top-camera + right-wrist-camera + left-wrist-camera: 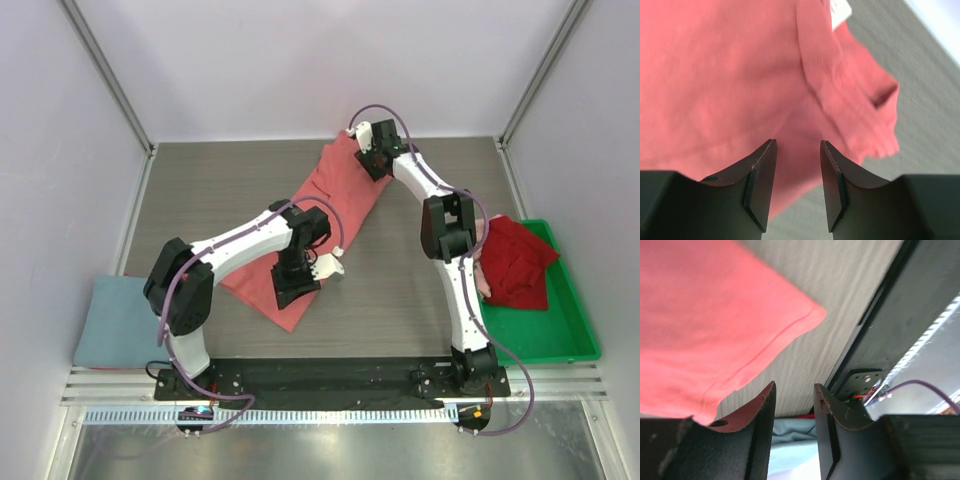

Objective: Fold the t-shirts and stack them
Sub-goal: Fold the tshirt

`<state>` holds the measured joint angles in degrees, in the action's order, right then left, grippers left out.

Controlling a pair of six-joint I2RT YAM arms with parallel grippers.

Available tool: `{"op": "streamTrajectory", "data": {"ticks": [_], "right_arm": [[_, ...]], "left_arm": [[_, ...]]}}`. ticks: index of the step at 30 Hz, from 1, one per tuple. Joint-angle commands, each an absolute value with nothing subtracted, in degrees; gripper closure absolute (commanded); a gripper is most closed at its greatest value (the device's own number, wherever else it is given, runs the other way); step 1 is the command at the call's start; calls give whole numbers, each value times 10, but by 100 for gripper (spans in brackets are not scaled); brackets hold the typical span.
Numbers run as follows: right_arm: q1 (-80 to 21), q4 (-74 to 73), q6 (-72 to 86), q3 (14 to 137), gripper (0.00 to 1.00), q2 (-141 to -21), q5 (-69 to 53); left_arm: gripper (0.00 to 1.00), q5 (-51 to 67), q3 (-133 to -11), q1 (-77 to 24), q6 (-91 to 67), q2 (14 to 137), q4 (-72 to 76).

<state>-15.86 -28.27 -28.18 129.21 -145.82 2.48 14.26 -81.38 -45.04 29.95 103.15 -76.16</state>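
A coral-pink t-shirt (330, 200) lies stretched diagonally across the middle of the table. My left gripper (298, 290) hovers over its near lower end; in the left wrist view (794, 392) the jaws stand open and empty, with the shirt's corner (715, 315) just beyond them. My right gripper (372, 160) is over the shirt's far end; in the right wrist view (797, 147) the jaws stand open and empty above the collar area (820, 60). A folded light-blue shirt (112, 320) lies at the near left. A dark red shirt (515, 260) is bunched in the green bin.
A green bin (560, 345) stands at the right edge of the table. A black mounting rail (330, 375) runs along the near edge, also in the left wrist view (880, 330). White walls enclose the table on three sides.
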Motion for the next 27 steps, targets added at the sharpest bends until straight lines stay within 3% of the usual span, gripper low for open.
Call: {"op": "streamTrajectory", "data": {"ticks": [1,12,21,27], "right_arm": [[-152,-287,-249,1250,53,-1349,18],[-153,-287,-243,1159,53,-1295,11],[-153,-287,-242,1229,54,-1414,11],[-153,-287,-263,1266,53,-1461,13]], "left_arm": [[64,105,-820,-422,294,1051,-805],[66,83,-789,-402,285,1151,-690],[67,124,-752,-454,251,1193,-632],[67,164,-797,-529,228,1235,-631]]}}
